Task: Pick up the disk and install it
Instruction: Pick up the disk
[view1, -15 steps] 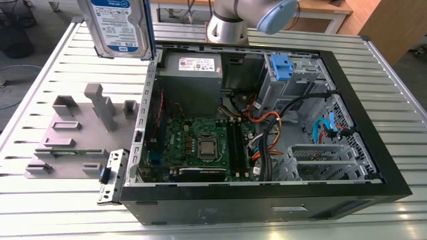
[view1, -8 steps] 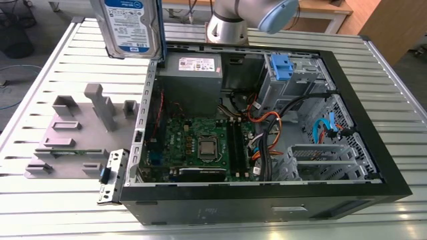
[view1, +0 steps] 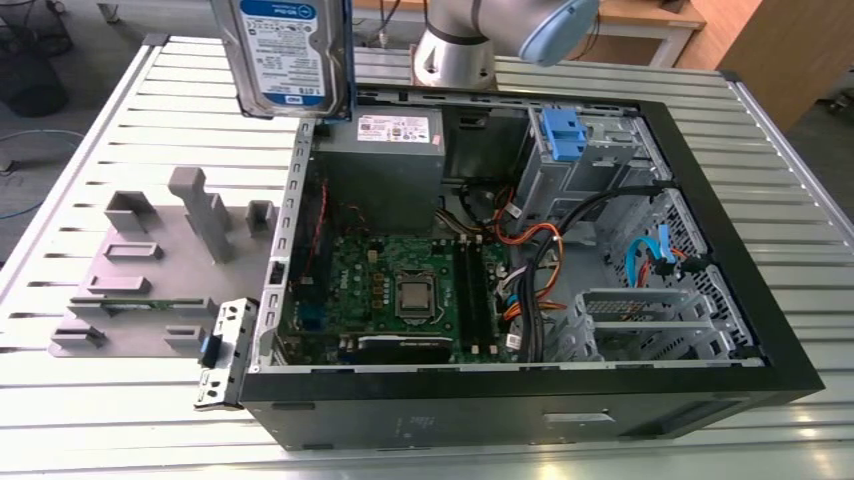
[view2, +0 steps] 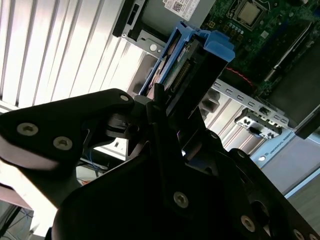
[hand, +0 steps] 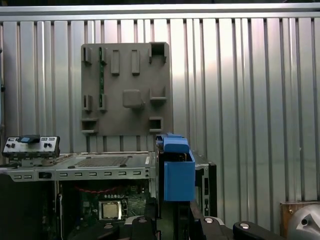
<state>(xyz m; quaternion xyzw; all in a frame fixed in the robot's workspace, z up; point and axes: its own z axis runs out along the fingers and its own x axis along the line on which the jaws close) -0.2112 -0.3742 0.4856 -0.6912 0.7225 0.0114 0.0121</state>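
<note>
The disk (view1: 286, 55), a silver drive with a blue-and-white label, hangs upright high over the back left corner of the open computer case (view1: 467, 420) in the exterior view. Its blue carrier rails (view2: 192, 60) face both wrist cameras edge-on, with the blue rail end (hand: 178, 172) above the case. My gripper (view2: 170, 117) is shut on the disk, its black fingers clamped on either side of it. In the first wrist view the gripper (hand: 172, 225) sits just under the disk.
Inside the case lie the motherboard (view1: 400, 290), a grey power-supply box (view1: 387, 145), cable bundles and a drive cage with a bare blue bracket (view1: 563, 135). A grey fixture plate (view1: 160, 260) lies on the slatted table at the exterior view's left. The arm's base (view1: 461, 45) stands behind the case.
</note>
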